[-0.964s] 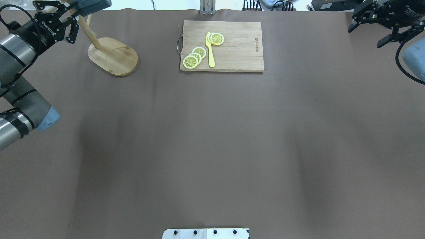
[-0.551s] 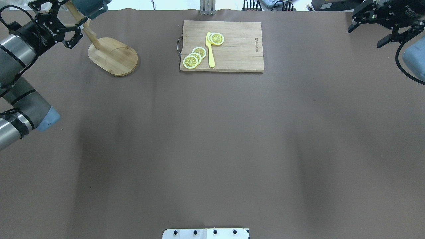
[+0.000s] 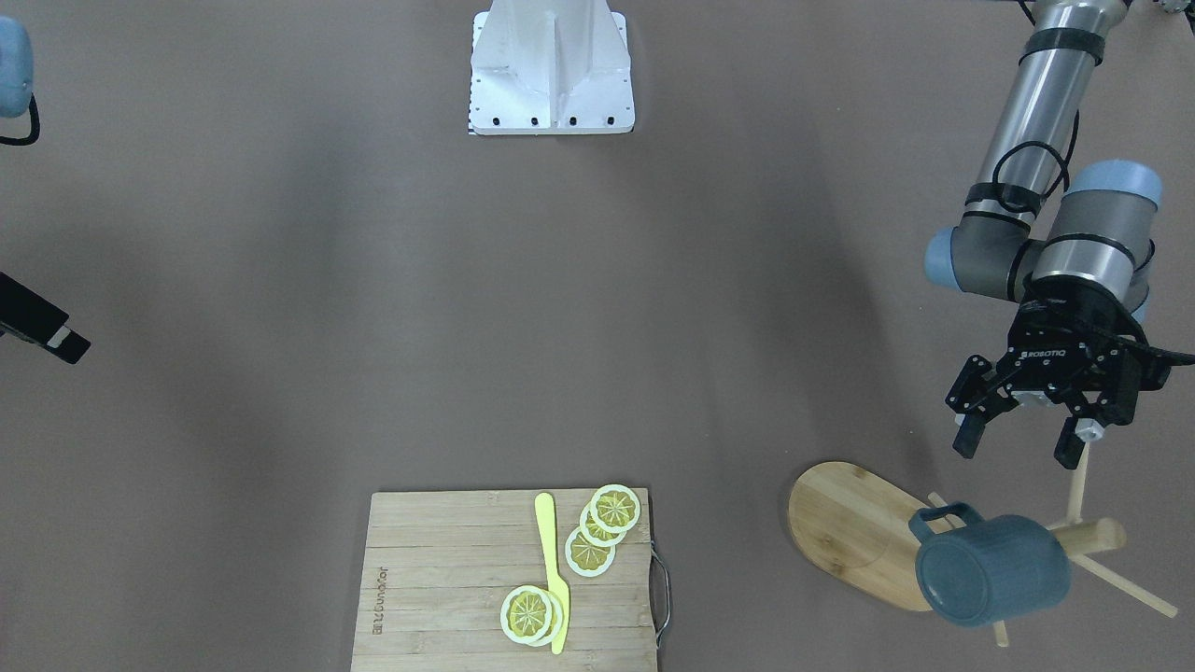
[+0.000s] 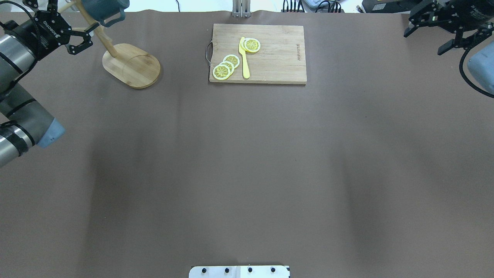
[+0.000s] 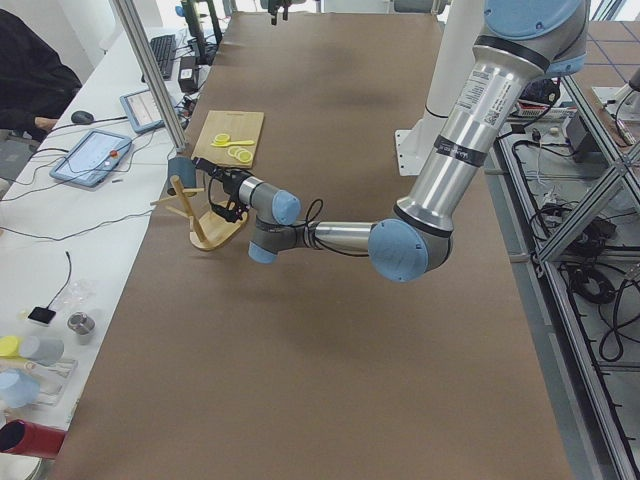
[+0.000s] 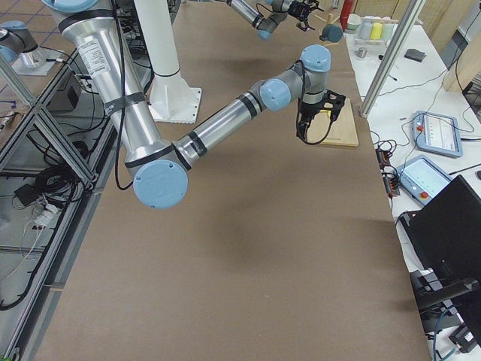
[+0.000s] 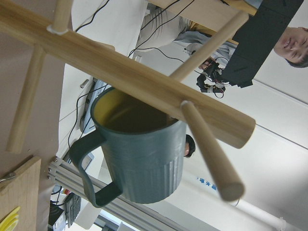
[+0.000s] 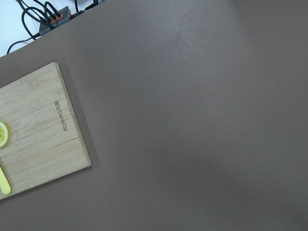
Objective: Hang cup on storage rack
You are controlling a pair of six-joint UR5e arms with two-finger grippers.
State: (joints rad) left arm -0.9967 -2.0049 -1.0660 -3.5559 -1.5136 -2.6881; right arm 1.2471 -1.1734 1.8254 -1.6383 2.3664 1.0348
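The slate-blue cup hangs from a thin peg of the bamboo storage rack, mouth toward the post. The left wrist view shows its yellow inside and handle under the post. In the overhead view the cup is at the top left, above the rack's oval base. My left gripper is open and empty, a short way off the cup. My right gripper is open and empty at the far right.
A rectangular wooden cutting board lies at the table's far middle with lemon slices and a yellow knife. It also shows in the right wrist view. The robot's base plate is at the near edge.
My left gripper has opened and let go of the cup, and has barely moved. The cup has stayed on the rack and turned a little on its peg. The right arm has barely moved.
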